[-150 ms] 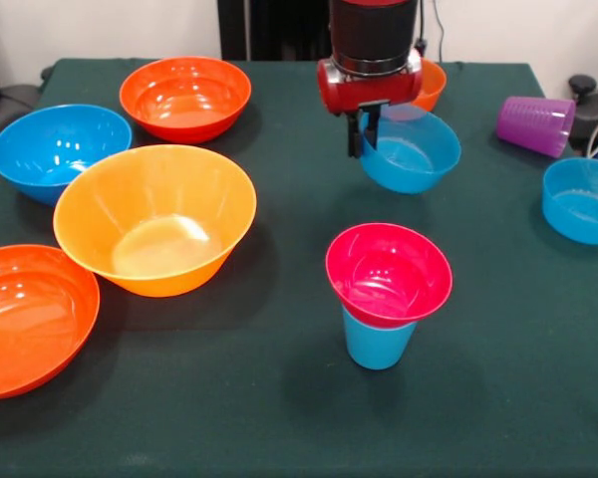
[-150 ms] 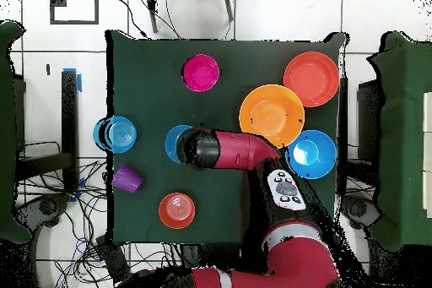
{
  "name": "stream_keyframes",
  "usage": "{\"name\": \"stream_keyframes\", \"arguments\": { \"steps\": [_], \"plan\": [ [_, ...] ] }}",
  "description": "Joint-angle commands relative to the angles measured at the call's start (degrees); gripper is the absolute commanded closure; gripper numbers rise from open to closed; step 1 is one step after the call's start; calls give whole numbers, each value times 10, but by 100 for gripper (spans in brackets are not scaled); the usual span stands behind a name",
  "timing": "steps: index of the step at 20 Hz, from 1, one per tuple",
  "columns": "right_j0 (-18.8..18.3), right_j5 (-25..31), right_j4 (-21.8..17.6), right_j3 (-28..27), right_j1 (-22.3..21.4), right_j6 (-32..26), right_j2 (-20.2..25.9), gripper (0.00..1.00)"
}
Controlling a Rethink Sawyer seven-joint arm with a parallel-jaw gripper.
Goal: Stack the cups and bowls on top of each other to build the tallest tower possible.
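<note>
Centre your small blue bowl (image 1: 411, 149) squarely over the pink bowl (image 1: 389, 273) nested in the blue cup (image 1: 377, 344) at the table's near middle before lowering, since behind it your gripper (image 1: 367, 127) hangs vertical, fingers pinched on that bowl's rim.

Open cloth around pink bowl (image 1: 389, 273), yellow-orange bowl (image 1: 155, 219) well left, approach from above seemingly clear

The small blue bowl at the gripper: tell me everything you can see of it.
The small blue bowl is glossy, translucent-looking plastic, round, open side up and tilted slightly. The gripper holds it by the rim, fingers closed over its edge. It seems lifted above the green table, behind the pink bowl on the blue cup.
</note>
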Motion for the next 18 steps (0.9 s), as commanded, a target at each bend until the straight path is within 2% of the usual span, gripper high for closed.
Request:
{"name": "stream_keyframes", "arguments": {
  "steps": [1, 11, 14, 18],
  "plan": [
    [-11, 90, 29, -63, -5, 19, 75, 100],
    [-51, 179, 42, -15, -49, -27, 125, 100],
    [-63, 218, 41, -46, -43, -32, 134, 100],
    [-64, 270, 42, -129, -18, -20, 137, 100]
  ]
}}
